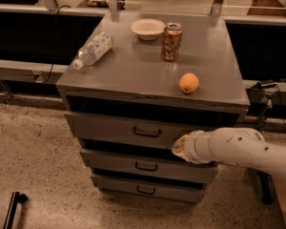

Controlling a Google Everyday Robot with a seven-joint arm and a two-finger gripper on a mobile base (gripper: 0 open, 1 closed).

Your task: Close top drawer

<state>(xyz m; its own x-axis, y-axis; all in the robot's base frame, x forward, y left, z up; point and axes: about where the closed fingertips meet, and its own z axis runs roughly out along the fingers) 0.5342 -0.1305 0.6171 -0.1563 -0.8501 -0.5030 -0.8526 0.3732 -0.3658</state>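
while the top drawer (109,127) stands partway out beneath the cabinet top (133,73), the gripper (179,147) sits at the lower right of its front (wide or closed, i cannot tell). this looks like the pushing step. the next move calls for a straight, level shove inward until the front sits flush.

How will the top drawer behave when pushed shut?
The top drawer looks like rigid metal, so it should slide, not flex. The pincer sits right of the handle, so it may skew. A hard slam might roll the orange on top.
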